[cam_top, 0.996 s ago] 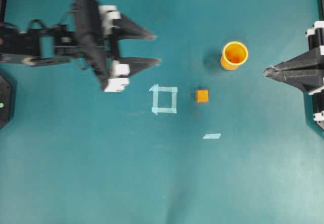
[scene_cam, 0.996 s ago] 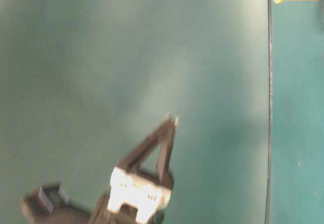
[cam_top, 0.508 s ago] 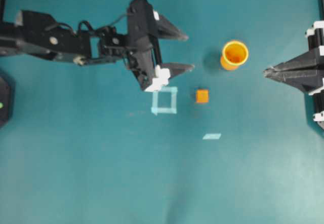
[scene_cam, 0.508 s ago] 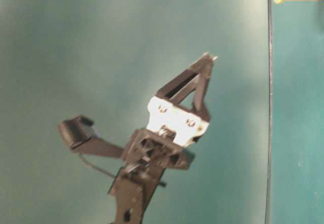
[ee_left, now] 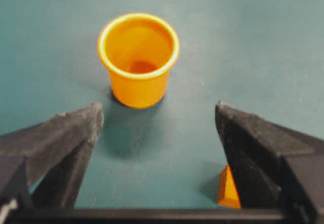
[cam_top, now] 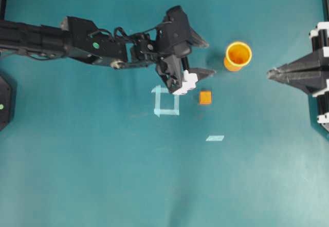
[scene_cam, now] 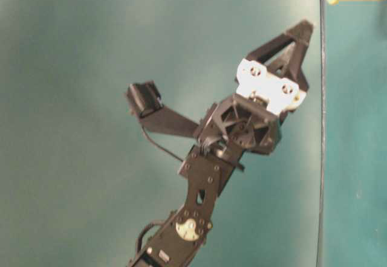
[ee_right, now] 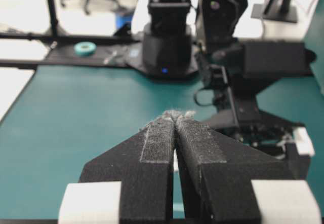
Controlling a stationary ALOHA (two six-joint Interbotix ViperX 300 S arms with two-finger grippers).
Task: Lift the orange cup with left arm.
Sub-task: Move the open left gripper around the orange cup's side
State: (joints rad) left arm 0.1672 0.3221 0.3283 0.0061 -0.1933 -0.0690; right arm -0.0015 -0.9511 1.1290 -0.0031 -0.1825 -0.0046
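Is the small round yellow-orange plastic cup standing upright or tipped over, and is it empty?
Upright and empty. The yellow-orange plastic cup rests on its base with the rim facing up, and the left wrist view shows only its bare orange bottom inside.

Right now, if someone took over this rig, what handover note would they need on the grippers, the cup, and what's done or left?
Left gripper: open, empty, short of the orange cup, which sits ahead between the finger lines in the wrist view, no contact.
Right gripper: shut, parked at the right edge, holding nothing.
Orange cup: upright on the table, empty. The small orange cube sits beside the left gripper's near finger.
Done: nothing lifted.
Left: advance around the cup, close, lift; probably avoid nudging the cube.
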